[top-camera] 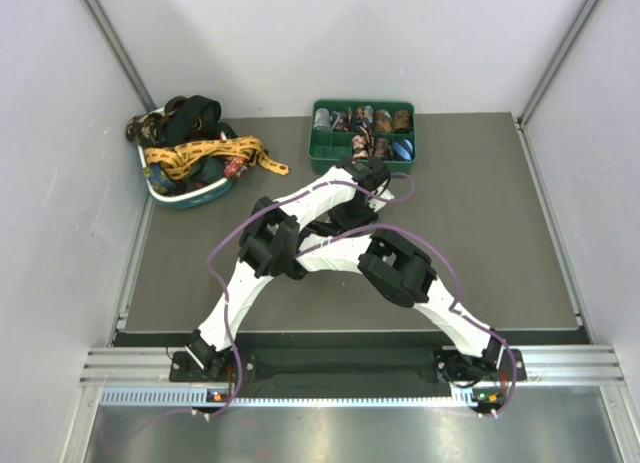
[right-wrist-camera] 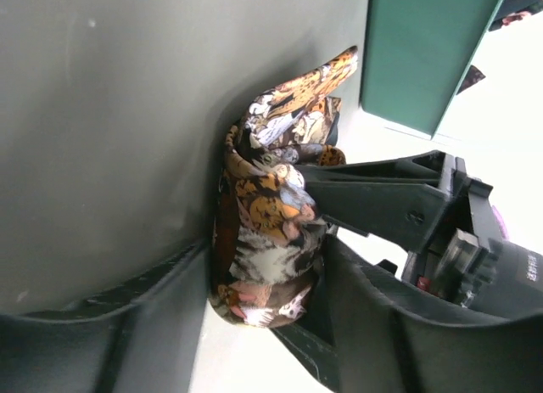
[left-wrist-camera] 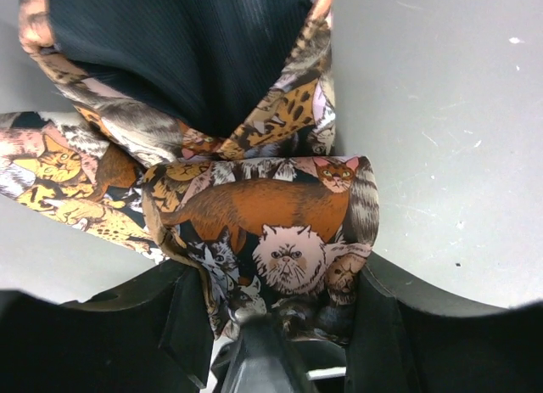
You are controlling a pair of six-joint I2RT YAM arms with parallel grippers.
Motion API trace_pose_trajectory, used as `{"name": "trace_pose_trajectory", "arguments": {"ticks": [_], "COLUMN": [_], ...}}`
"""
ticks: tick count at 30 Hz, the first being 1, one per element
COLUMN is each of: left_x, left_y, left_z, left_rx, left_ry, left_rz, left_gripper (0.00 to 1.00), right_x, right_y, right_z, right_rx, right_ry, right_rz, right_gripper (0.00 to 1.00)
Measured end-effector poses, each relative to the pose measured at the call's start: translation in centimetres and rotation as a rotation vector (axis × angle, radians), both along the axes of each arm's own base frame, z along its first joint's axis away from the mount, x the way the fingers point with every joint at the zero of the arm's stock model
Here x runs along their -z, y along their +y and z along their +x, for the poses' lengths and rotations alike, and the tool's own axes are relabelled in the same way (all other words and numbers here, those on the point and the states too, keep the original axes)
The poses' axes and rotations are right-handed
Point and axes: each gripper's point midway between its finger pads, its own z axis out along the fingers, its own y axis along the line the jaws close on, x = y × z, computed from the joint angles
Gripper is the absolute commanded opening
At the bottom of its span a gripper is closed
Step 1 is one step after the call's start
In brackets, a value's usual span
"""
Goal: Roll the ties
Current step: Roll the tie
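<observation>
A cat-patterned tie (left-wrist-camera: 280, 215) is wound into a small roll, and its loose tail with black lining (left-wrist-camera: 170, 53) trails away over the grey table. My left gripper (left-wrist-camera: 280, 283) is shut on the roll from both sides. The same roll (right-wrist-camera: 267, 232) shows in the right wrist view, where my right gripper (right-wrist-camera: 267, 274) is closing on it. In the top view both wrists meet (top-camera: 365, 173) just in front of the green tray (top-camera: 312, 143), and the roll is hidden under them. Loose ties, one gold-yellow (top-camera: 210, 153) and one black (top-camera: 195, 113), lie heaped in a basket (top-camera: 185, 195).
The green tray holds several rolled ties in its compartments, and its wall (right-wrist-camera: 424, 53) is close beyond the roll. The basket stands at the table's far left. Purple cables (top-camera: 440, 253) loop along both arms. White walls enclose the table.
</observation>
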Motion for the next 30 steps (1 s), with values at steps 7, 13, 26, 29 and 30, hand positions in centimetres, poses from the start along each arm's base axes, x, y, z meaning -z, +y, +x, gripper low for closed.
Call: {"name": "trace_pose_trajectory", "arguments": {"ticks": [7,13,26,29,30], "left_x": [0.1,0.0,-1.1,-1.2,-1.5], "left_y": [0.1,0.2,-0.4,-1.3,-1.7], "left_z": [-0.2,-0.3,0.3,1.4,1.9], "left_rx": [0.001,0.003,0.034,0.03,0.026], "left_ry": [0.006,0.01,-0.013,-0.05,-0.071], "left_rz": [-0.001,0.002,-0.019,-0.06,-0.083], "left_gripper": [0.56,0.66,0.89,0.89,0.89], "right_x": [0.6,0.6,0.6,0.5,0.5], "right_y": [-0.5,-0.5,-0.7,-0.6,-0.7], "right_z": [0.0,0.0,-0.1,-0.2,-0.2], "right_rx": [0.016,0.021,-0.001,-0.01,-0.013], "right_ry": [0.002,-0.005,0.007,0.02,0.028], "right_rz": [-0.009,-0.002,0.026,0.045,0.057], "right_gripper": [0.3,0.24,0.2,0.2,0.2]}}
